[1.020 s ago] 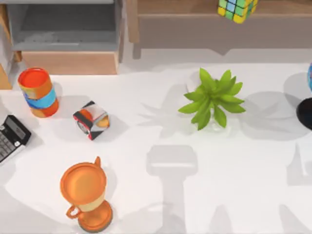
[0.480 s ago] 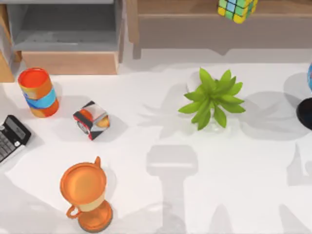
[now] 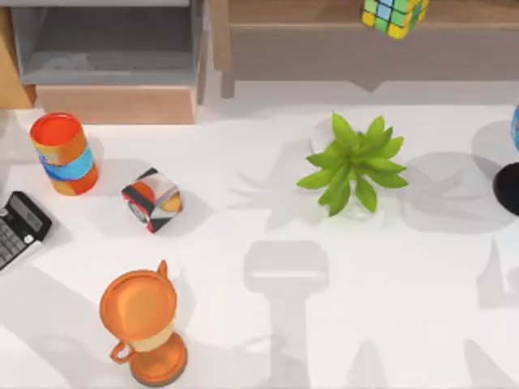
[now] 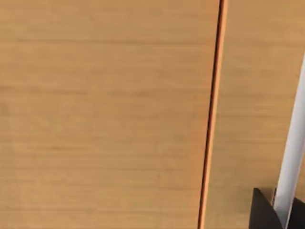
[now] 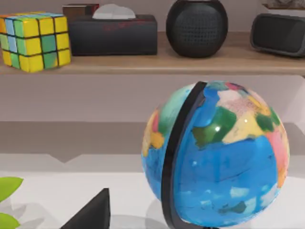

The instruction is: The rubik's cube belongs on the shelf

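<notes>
The rubik's cube (image 3: 394,16), tiled in green, yellow, blue and orange, rests on the shelf (image 3: 308,13), a light-brown ledge with a grey-brown front panel at the table's back right. In the right wrist view the rubik's cube (image 5: 35,40) stands flat on the shelf (image 5: 143,64), free of any grip, beside a black tissue box (image 5: 112,33). A dark edge of my right gripper (image 5: 90,214) shows low in that view, well short of the shelf. My left gripper (image 4: 267,212) shows as a dark corner against a wooden panel (image 4: 105,114).
A globe (image 5: 214,152) stands before the shelf at the table's right edge. A potted plant (image 3: 353,166) sits mid-table. On the left are a glossy black, white and orange cube (image 3: 152,198), an orange can (image 3: 63,152), an orange trophy cup (image 3: 142,320), a calculator (image 3: 16,227) and a grey box compartment (image 3: 105,49).
Shadows along the table's left edge have shifted, and more of the wooden side at the back left shows. The rubik's cube and other objects have not moved.
</notes>
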You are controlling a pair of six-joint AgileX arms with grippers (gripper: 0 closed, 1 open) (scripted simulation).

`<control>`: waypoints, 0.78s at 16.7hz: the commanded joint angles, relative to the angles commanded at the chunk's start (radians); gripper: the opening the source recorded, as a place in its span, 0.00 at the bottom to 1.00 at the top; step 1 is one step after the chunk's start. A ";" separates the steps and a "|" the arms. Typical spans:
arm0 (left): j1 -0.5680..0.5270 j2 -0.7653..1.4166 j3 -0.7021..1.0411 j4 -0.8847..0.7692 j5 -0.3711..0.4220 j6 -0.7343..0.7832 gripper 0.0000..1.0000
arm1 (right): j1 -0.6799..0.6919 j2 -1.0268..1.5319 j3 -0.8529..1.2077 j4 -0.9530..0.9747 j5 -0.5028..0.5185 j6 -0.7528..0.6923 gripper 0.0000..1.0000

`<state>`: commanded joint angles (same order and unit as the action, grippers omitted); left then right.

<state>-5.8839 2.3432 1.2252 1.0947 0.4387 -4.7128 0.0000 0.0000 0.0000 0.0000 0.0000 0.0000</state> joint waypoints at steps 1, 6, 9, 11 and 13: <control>-0.006 0.011 0.019 -0.012 -0.005 0.001 0.00 | 0.000 0.000 0.000 0.000 0.000 0.000 1.00; -0.011 0.017 0.027 -0.018 -0.007 0.000 0.08 | 0.000 0.000 0.000 0.000 0.000 0.000 1.00; -0.011 0.017 0.027 -0.018 -0.007 0.000 0.30 | 0.000 0.000 0.000 0.000 0.000 0.000 1.00; -0.011 0.017 0.027 -0.018 -0.007 0.000 0.45 | 0.000 0.000 0.000 0.000 0.000 0.000 1.00; -0.011 0.017 0.027 -0.018 -0.007 0.000 0.60 | 0.000 0.000 0.000 0.000 0.000 0.000 1.00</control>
<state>-5.8946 2.3606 1.2520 1.0763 0.4317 -4.7126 0.0000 0.0000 0.0000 0.0000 0.0000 0.0000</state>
